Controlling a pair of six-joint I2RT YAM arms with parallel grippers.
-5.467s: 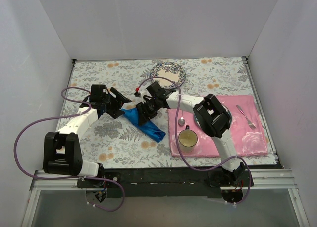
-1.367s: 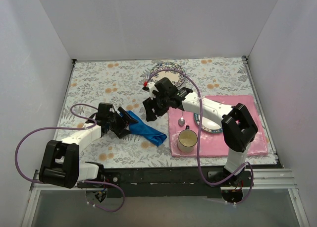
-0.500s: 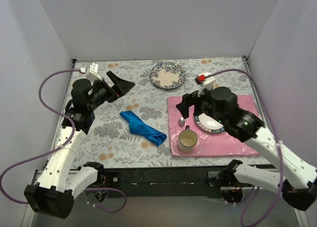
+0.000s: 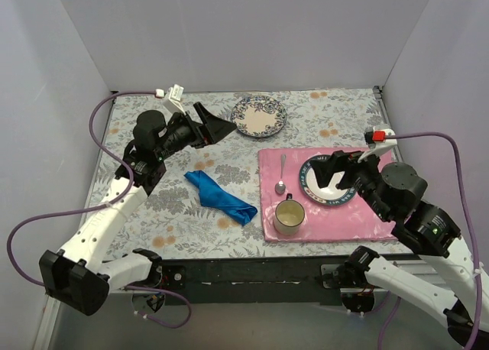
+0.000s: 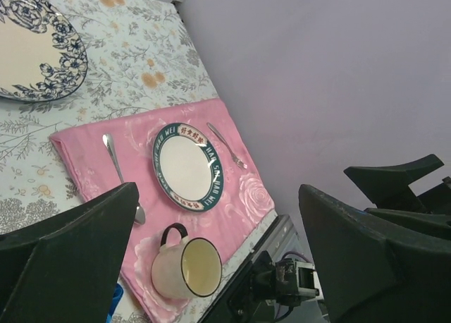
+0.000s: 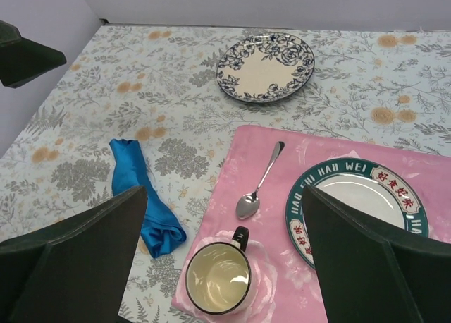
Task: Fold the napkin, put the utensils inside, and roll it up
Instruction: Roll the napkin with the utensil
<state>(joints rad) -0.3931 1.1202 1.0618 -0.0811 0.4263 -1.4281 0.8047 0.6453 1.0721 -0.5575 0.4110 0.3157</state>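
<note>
The blue napkin [image 4: 221,198] lies rolled and bunched on the floral tablecloth, left of the pink placemat [image 4: 382,216]; it also shows in the right wrist view [image 6: 144,196]. A silver spoon [image 4: 281,174] lies on the placemat's left part, seen too in the wrist views [image 6: 259,185] [image 5: 121,175]. A fork [image 5: 227,145] lies right of the green-rimmed plate [image 5: 184,165]. No knife shows. My left gripper [image 4: 216,125] [image 5: 218,196] is open and empty, raised high above the table. My right gripper [image 4: 344,166] [image 6: 224,192] is open and empty, raised above the placemat.
A cream mug [image 4: 289,215] stands on the placemat's near left corner. The green-rimmed plate [image 4: 317,183] is partly hidden by my right gripper. A blue floral plate [image 4: 259,115] sits at the back middle. White walls enclose the table on three sides.
Both grippers have left the napkin and lifted off the table. The right arm has swung back to the right, uncovering the spoon. The napkin roll stays put.
</note>
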